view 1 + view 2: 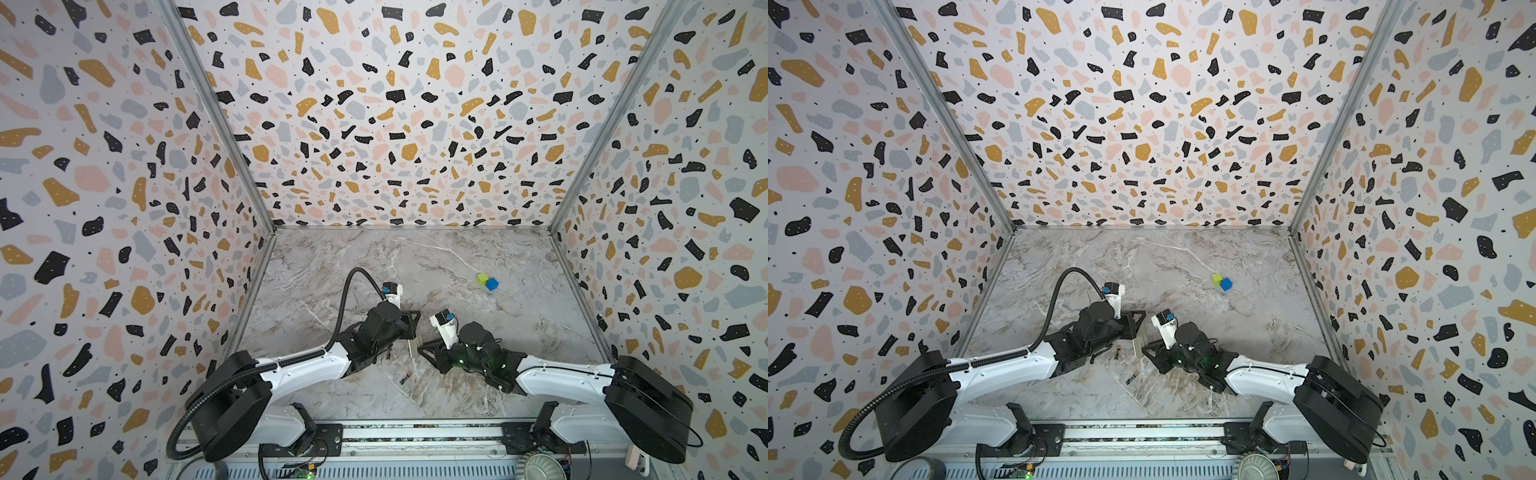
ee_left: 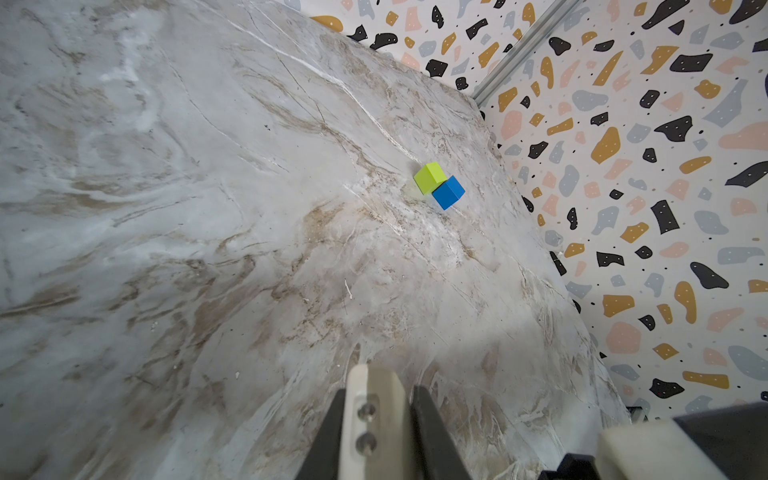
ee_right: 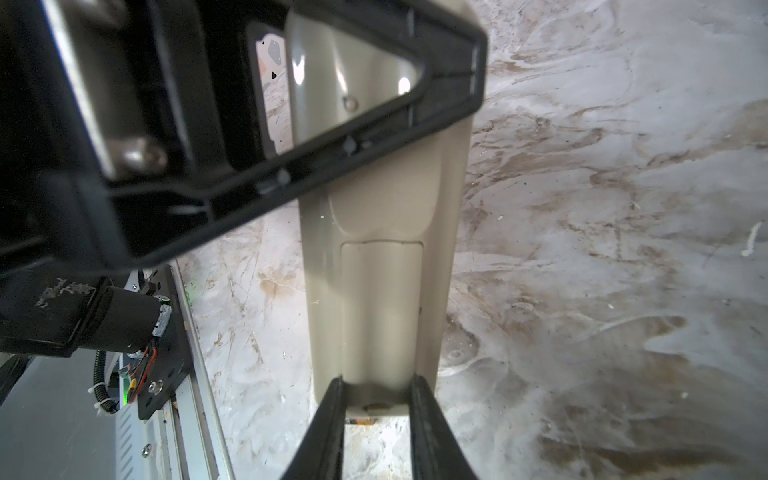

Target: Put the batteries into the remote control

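The remote control [image 3: 382,208] shows its plain pale back in the right wrist view, with the battery cover [image 3: 380,299] closed. My left gripper [image 2: 378,390] is shut on its far end, edge-on between the black fingers [image 2: 428,424]. My right gripper [image 3: 376,386] is closed on the remote's near end. In both top views the remote [image 1: 412,348] [image 1: 1137,345] is a pale strip between the left gripper [image 1: 411,328] and the right gripper [image 1: 422,347]. Two batteries lie on the marble: one [image 1: 388,353] by the left arm, one [image 1: 405,378] nearer the front.
A green cube [image 1: 482,279] and a blue cube [image 1: 492,284] touch each other at the back right of the table. Terrazzo-patterned walls close in three sides. A metal rail [image 1: 415,432] with the arm bases runs along the front edge.
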You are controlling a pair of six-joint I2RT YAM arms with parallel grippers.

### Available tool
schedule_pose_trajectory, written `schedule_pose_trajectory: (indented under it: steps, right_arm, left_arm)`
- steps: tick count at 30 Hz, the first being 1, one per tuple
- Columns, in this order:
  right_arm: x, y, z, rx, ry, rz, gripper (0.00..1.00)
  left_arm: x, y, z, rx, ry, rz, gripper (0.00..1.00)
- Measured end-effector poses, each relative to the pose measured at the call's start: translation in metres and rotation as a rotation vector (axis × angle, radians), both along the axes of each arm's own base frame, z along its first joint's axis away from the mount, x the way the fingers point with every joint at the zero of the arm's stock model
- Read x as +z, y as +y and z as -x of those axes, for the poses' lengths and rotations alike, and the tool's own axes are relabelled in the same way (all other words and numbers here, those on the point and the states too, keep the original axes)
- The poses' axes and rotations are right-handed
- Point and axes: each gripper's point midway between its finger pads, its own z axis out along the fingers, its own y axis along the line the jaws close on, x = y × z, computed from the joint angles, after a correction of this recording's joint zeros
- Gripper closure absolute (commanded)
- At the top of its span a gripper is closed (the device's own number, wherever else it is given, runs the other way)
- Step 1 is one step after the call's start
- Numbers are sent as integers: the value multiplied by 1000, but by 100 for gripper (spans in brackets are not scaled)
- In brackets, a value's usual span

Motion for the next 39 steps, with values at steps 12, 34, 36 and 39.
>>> schedule_pose_trajectory:
  steps: [12,34,36,39]
  right_arm:
    - [1,-3,-2,-18,-10,2,77]
    - [-12,-24,-2,-72,-1,92,77]
    - [-17,-29,-3,-88,2,121,77]
    - [-27,-37,-4,-111,9,174,77]
  left_arm:
    - [1,4,-5,38,-19,-9,100]
    - [16,39,-15,116,-81,-8,100]
    - [16,50,-14,123,-86,-4,100]
    - [13,63,-11,127,-87,-3,100]
